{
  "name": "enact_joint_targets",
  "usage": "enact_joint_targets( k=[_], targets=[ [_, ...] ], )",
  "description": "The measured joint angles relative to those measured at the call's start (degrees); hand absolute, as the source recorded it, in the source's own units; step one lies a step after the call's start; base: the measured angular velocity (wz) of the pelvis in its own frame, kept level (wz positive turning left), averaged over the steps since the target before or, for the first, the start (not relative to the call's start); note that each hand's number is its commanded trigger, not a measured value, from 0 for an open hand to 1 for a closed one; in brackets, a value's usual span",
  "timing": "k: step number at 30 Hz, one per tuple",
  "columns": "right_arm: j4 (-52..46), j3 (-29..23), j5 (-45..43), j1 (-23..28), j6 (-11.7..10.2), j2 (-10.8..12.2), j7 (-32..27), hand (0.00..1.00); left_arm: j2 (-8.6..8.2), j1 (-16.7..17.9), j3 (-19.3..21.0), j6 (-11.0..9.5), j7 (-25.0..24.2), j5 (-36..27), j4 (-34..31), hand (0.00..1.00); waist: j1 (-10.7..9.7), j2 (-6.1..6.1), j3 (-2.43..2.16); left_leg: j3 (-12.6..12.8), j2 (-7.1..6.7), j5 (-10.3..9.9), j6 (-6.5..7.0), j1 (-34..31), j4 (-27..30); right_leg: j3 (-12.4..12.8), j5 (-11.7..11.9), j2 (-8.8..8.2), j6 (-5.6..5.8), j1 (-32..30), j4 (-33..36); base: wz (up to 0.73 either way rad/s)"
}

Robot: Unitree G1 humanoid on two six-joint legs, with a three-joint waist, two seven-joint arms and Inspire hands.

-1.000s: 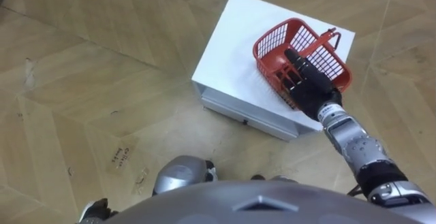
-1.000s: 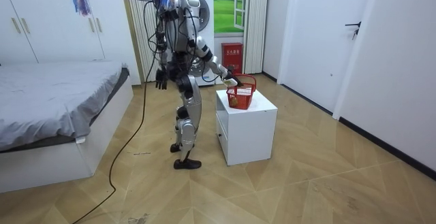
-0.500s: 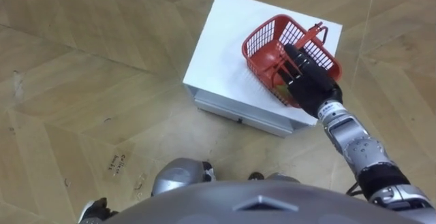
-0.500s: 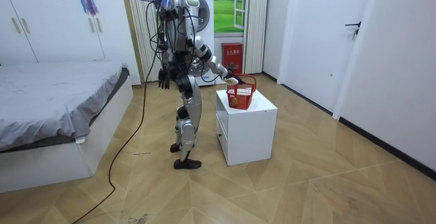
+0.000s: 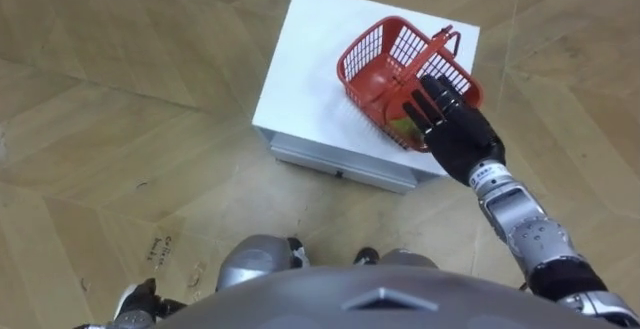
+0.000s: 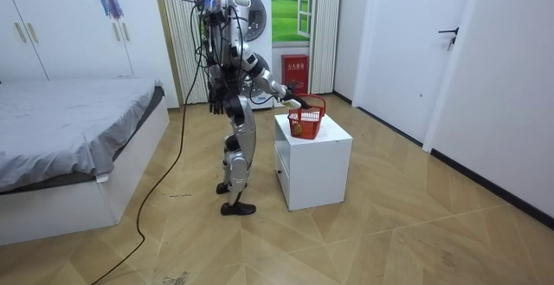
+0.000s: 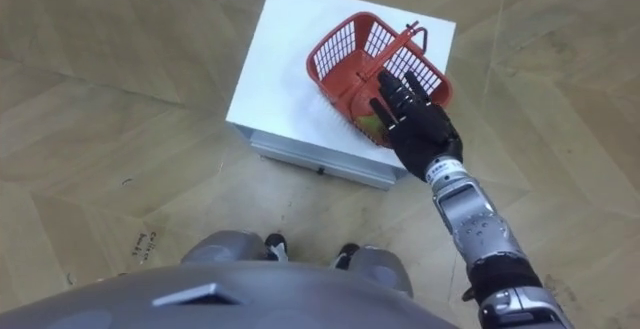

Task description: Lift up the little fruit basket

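On the cabinet (image 5: 300, 69) the basket (image 5: 372, 64) stays; right robot hand (image 5: 455, 139), now splayed, perhaps touches its rim.

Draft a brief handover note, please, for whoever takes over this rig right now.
Right hand: open, fingers straight, over the near rim of the red basket; no grip.
Left hand: down beside the robot's hip in the room view.
Basket: on the white cabinet, handle up, fruit inside.
Done: reach to the basket.
Left: close on the handle, lift.
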Motion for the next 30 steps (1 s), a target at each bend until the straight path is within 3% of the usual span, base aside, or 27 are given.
enact_joint_targets(
  k=[10,16,22,30],
  targets=[
    [-2.1,-2.7,0.0,1.6,-0.9,0.0,0.0,0.0,0.21,-0.2,0.0,-0.3,0.0,-4.6,0.1,0.0,-0.8,0.43,0.3,1.0,0.47,0.0,0.02,0.1,-1.1,1.1,0.5,0.61,-0.19,-1.1,-0.3,-0.04],
    [-3.3,-3.5,-0.2,3.3,-1.6,0.0,0.1,0.0,0.27,-0.2,0.0,-1.7,0.1,-4.8,0.2,0.0,-1.3,0.65,0.19,2.8,0.74,-0.1,-0.02,0.1,-1.2,2.6,0.6,1.11,-0.32,-1.5,-0.4,-0.14],
    [-5.0,-5.6,-0.4,6.3,-1.9,-0.1,0.0,0.0,0.25,-0.2,0.3,-1.5,0.4,-5.1,-0.5,0.0,-2.8,0.44,-0.32,3.3,0.93,0.0,-0.05,1.4,-2.5,2.6,1.2,1.59,-0.37,-0.6,-2.2,-0.05],
    [1.8,-9.8,-5.1,8.5,-1.9,-0.2,-2.8,0.0,0.46,-0.2,0.3,-1.4,3.0,-6.2,-1.1,0.0,-6.3,-0.4,-0.16,3.3,0.7,0.0,-0.04,3.1,-3.0,2.7,1.3,1.53,-0.21,1.2,-2.4,0.0]
  ],
)
